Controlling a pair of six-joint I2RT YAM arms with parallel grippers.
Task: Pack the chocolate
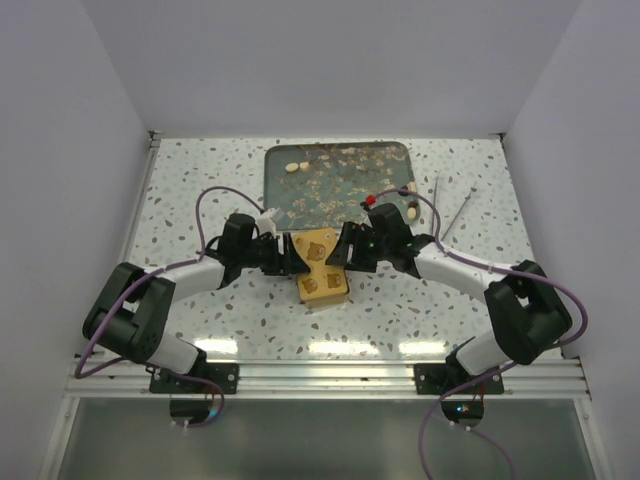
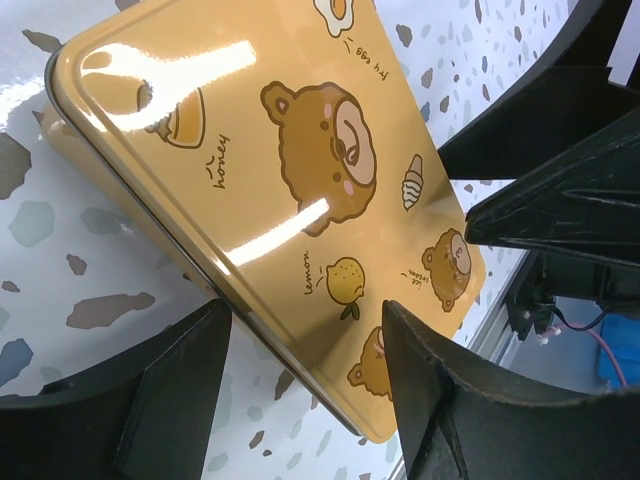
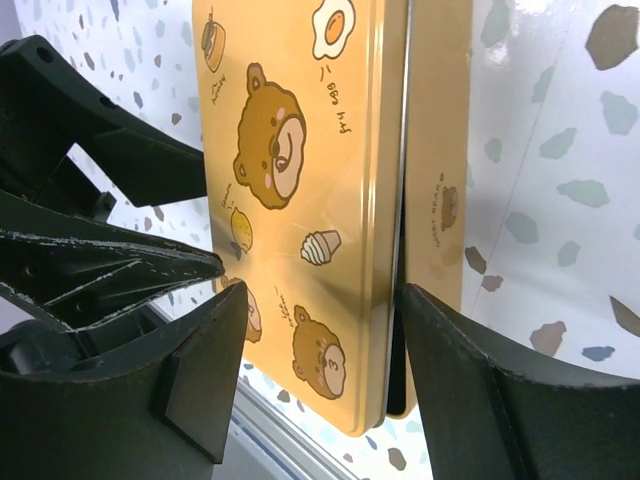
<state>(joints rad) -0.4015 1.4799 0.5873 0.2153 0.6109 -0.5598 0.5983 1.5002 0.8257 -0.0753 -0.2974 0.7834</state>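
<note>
The gold tin (image 1: 322, 272) with bear prints lies partly open on the table just in front of the teal tray (image 1: 338, 152). Chocolate shows as pale lumps on the tray at the back left (image 1: 296, 167) and the right edge (image 1: 411, 210). I cannot make out darker pieces against the tray's print. My left gripper (image 1: 290, 258) is open, and its fingers straddle one corner of the tin (image 2: 300, 180) without closing on it (image 2: 305, 315). My right gripper (image 1: 345, 250) faces it from the other side, open (image 3: 322, 295) around the tin's end (image 3: 300, 150).
A small red plug sits on the cable at my right wrist. A thin grey stick (image 1: 452, 215) lies on the table to the right of the tray. The metal rail (image 1: 320, 375) runs along the near edge. White walls stand on three sides.
</note>
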